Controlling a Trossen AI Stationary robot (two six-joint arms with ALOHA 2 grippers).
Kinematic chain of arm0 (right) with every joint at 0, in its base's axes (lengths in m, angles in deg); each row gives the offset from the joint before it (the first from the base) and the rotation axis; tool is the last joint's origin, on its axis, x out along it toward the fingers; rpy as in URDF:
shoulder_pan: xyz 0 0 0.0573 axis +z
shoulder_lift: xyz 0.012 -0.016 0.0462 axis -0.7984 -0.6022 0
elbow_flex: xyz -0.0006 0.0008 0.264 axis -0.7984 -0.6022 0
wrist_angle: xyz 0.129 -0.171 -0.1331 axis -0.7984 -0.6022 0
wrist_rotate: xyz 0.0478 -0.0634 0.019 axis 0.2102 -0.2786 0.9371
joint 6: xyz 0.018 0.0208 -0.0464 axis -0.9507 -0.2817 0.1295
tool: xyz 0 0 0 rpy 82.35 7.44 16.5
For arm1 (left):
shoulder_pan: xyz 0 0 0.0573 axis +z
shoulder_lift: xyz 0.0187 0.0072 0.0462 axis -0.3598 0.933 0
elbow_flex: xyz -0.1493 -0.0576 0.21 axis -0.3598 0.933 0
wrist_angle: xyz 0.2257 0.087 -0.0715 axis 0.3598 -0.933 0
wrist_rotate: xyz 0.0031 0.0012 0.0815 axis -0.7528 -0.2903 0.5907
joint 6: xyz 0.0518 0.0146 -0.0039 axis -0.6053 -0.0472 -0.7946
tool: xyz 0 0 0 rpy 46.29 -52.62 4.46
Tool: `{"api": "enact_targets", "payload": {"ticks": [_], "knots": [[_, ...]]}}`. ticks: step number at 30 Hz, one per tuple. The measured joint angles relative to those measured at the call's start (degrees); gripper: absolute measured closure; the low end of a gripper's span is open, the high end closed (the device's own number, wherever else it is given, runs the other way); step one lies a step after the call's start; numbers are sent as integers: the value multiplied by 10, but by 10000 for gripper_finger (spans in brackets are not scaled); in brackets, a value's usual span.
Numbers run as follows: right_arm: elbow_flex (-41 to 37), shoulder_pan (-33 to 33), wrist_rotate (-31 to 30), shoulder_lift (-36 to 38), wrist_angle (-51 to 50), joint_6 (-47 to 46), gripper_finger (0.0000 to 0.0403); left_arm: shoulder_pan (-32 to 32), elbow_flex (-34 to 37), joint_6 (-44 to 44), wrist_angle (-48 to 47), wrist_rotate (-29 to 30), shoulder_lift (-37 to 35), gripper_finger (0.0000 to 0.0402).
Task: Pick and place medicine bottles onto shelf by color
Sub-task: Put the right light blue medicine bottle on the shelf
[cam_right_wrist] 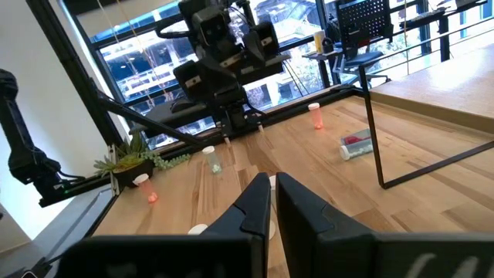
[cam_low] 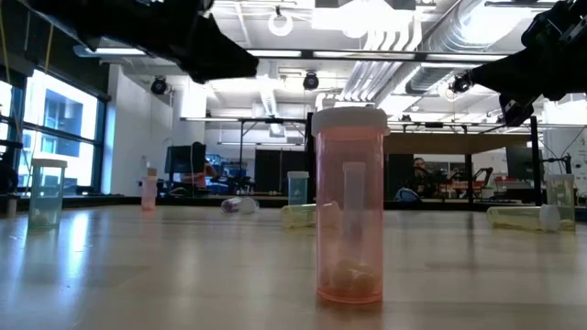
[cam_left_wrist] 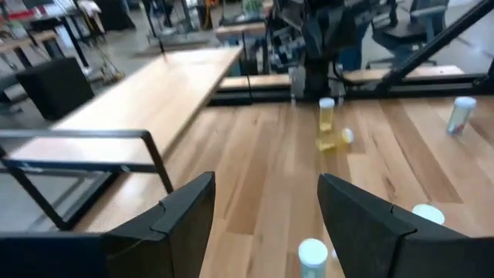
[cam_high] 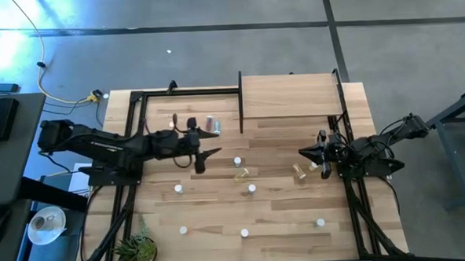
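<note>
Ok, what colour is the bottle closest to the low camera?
Pinkish red bottle with a white cap; the low view shows it best.

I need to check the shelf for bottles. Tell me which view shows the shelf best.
The high view: it looks straight down on the whole shelf, whose board shows bare. The left wrist view shows its board slantwise. The right wrist view catches a corner. The low view shows only its edge.
</note>
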Motion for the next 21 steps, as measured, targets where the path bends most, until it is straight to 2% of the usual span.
{"api": "enact_targets", "payload": {"ticks": [11,17,21], "knots": [[0,0,0,0,0,0,390,-19,-11,69,27,-17,115,184],[0,0,0,0,0,0,390,-39,-10,103,51,26,182,184],[0,0,0,0,0,0,390,-43,-10,111,94,32,234,184]]}}
